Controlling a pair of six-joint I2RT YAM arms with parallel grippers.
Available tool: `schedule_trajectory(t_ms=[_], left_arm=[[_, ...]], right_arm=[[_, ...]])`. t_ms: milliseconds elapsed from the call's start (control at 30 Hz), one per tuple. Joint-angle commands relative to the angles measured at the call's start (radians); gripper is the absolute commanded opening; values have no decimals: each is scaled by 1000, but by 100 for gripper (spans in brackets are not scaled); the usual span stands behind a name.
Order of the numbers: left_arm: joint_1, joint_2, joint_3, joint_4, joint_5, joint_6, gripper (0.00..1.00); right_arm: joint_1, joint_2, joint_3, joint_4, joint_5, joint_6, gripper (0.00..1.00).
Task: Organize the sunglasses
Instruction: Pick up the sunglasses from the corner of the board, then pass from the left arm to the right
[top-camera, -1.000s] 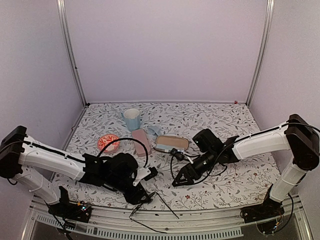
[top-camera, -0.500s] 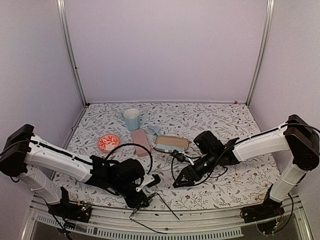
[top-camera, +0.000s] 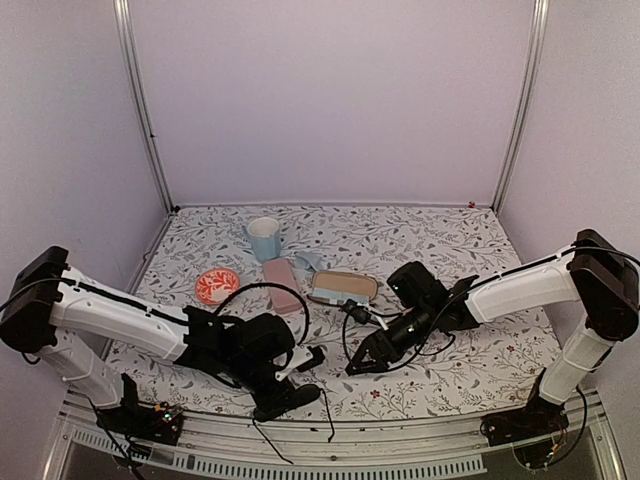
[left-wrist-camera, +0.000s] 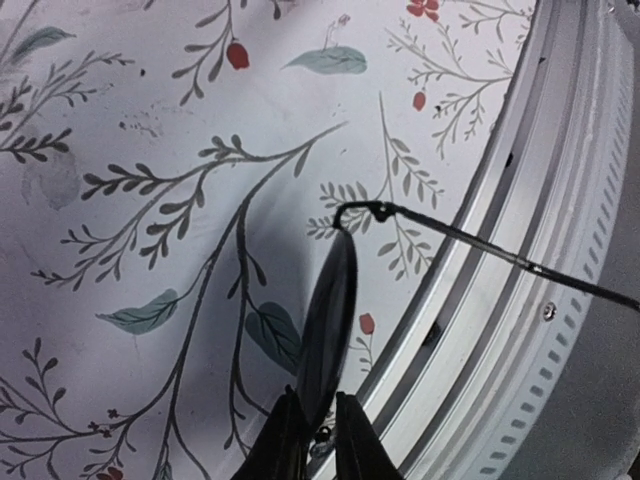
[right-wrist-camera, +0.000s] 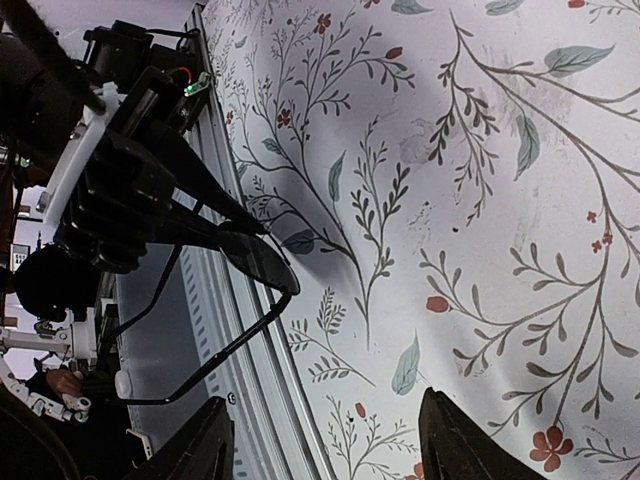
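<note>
L grip (left-wrist-camera: 312, 440): pinches blk glasses (left-wrist-camera: 328, 310) by lens, at rail (left-wrist-camera: 560, 200).
R grip (right-wrist-camera: 325, 440): spread.
Behind: brown case (top-camera: 343, 287), pink case (top-camera: 282, 280), cup (top-camera: 264, 238), bowl (top-camera: 216, 285).
Temples over rail.

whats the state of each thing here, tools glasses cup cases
black glasses: pinched at one lens by the left tool, both arms unfolded
left tool: shut on black glasses
right tool: open, empty
cup: upright
pink case: lying flat, looks shut
brown case: lying flat, lid unclear
</note>
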Motion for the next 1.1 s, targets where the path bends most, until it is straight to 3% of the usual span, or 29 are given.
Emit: schedule_trajectory(t_ms=[0, 500, 700, 1067], left_arm=[[2, 5, 22, 10, -3, 30, 13], [205, -7, -13, 255, 258, 121, 9], [232, 37, 20, 294, 318, 148, 9], [243, 107, 42, 384, 397, 128, 9]], right_arm=[[6, 0, -4, 35, -19, -13, 64], [5, -70, -67, 157, -125, -47, 66], [6, -79, -63, 190, -155, -55, 70], [29, -1, -34, 226, -135, -31, 69]])
